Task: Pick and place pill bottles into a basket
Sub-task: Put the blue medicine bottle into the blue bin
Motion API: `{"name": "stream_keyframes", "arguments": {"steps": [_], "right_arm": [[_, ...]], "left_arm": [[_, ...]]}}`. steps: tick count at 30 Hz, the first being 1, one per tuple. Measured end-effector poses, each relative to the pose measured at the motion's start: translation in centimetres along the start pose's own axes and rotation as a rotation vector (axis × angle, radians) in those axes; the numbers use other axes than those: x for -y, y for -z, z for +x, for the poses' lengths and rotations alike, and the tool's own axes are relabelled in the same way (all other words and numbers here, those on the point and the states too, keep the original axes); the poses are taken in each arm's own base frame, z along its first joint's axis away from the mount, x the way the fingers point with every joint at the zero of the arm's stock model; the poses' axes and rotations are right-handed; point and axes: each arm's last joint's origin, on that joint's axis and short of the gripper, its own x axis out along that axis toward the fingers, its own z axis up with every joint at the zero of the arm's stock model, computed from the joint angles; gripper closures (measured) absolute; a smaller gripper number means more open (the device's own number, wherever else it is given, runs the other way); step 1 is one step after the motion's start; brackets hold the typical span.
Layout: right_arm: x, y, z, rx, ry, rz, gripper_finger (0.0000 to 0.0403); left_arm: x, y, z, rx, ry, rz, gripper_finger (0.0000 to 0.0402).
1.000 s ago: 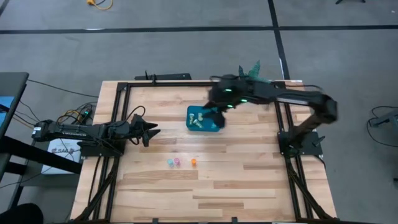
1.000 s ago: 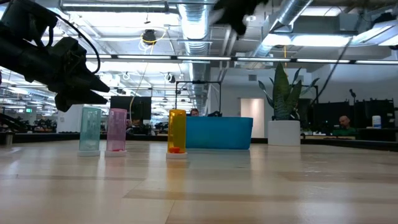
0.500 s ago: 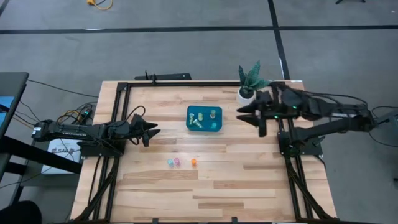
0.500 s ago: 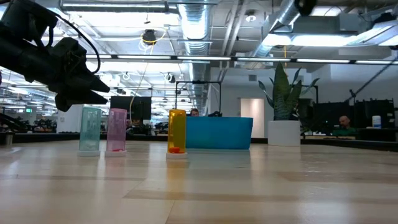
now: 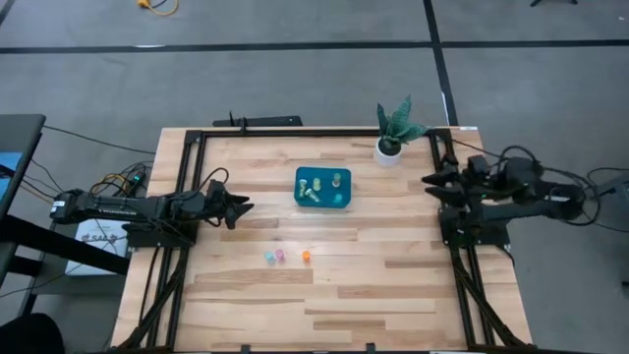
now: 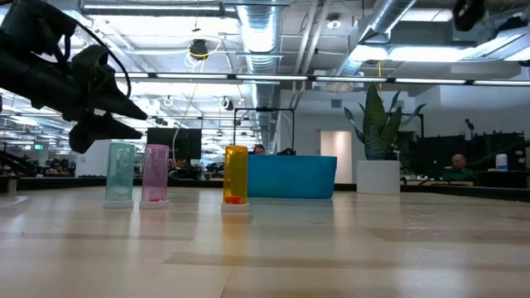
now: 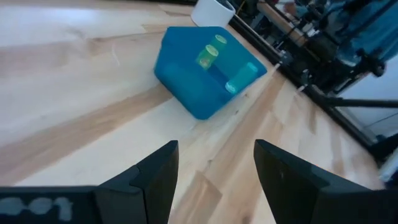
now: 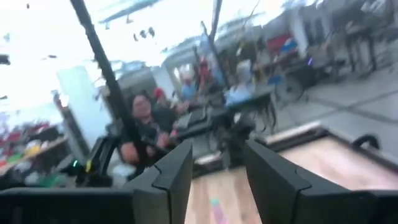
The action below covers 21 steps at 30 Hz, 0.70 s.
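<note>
The teal-blue basket (image 5: 323, 187) sits on the table's far middle with several small pill bottles lying or standing in it; the left wrist view shows it (image 7: 186, 87) holding a yellow-green bottle (image 7: 208, 55) and a teal one (image 7: 241, 76). Three bottles stand upright on the table nearer the front: blue (image 5: 267, 257), pink (image 5: 280, 256) and orange (image 5: 306, 256). My left gripper (image 5: 241, 206) is open and empty, left of the basket and above the table. My right gripper (image 5: 429, 183) is open and empty at the table's right edge, raised.
A white pot with a green plant (image 5: 390, 147) stands at the far right, close to my right arm. The black frame rails (image 5: 187, 197) run along the table's left, right and far sides. People show in the room beyond the table (image 8: 140, 124).
My right gripper has drawn back from above the basket toward the table's right edge, past the plant pot, with nothing in it. The basket and the three standing bottles have stayed where they were.
</note>
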Motion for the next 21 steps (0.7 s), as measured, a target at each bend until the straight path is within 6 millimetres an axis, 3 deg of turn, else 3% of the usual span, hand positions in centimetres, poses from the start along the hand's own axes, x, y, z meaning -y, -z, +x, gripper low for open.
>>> {"name": "stream_keyframes", "arguments": {"steps": [6, 12, 14, 21], "right_arm": [[0.7, 1.3, -2.6, 0.129, 0.015, 0.002, 0.0272], [1.0, 2.4, -2.0, 0.075, 0.007, -0.004, 0.0275], [1.4, 3.7, -1.6, 0.020, 0.018, 0.003, 0.0276], [2.1, 6.3, -0.2, 0.085, -0.062, 0.000, 0.0276]], "left_arm": [[-0.1, -0.1, 0.0, 0.021, -0.018, -0.044, 0.0203], [-0.1, -0.1, 0.0, 0.021, -0.019, -0.054, 0.0203], [-0.1, -0.1, 0.0, 0.021, -0.018, -0.073, 0.0203], [0.0, -0.1, 0.0, 0.016, -0.014, -0.183, 0.0203]]}}
